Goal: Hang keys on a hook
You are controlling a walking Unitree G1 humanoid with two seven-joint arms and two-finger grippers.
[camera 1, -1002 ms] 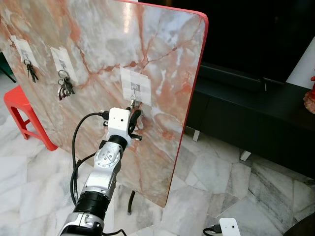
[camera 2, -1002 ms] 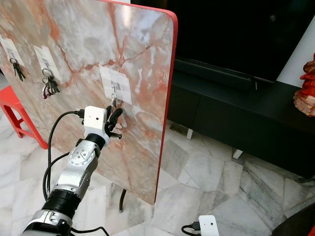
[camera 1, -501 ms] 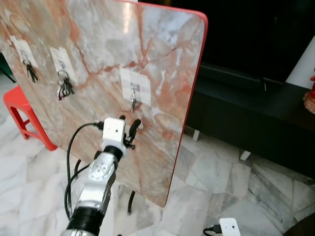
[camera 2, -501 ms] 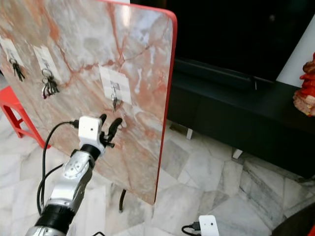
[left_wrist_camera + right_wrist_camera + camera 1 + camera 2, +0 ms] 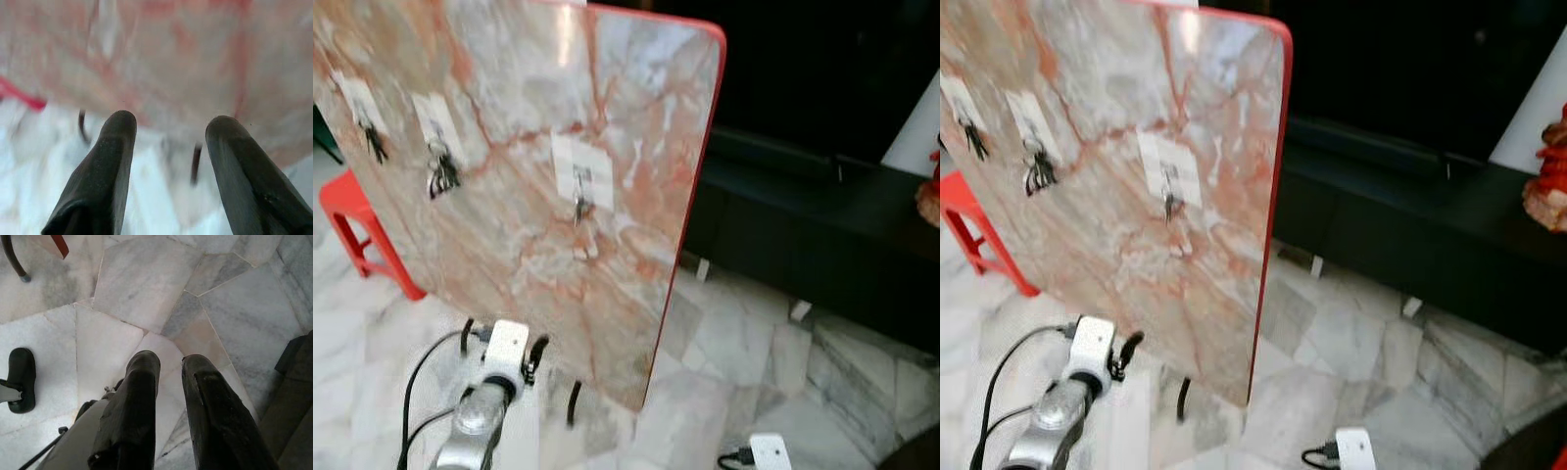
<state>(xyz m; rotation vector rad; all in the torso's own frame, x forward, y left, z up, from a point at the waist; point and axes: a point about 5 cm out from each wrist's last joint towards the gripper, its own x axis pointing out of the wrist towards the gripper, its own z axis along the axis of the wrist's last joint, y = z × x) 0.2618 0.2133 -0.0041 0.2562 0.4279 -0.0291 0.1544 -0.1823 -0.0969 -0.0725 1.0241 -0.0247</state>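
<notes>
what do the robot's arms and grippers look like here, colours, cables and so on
The left arm is silver metal with rounded joint housings, and a black cable loops along it. At its wrist sits a white boxy camera housing. The left gripper has two long, matte black, round-tipped fingers. The right gripper has the same black fingers, scuffed, and its own white housing with a black plug.

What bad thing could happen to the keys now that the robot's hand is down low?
1. The keys hang from a small stick-on hook on a tilted marble board; a knock might shake them off.
2. The left gripper, open and empty, sits close to the board's lower edge, so swinging it could bump the board.
</notes>
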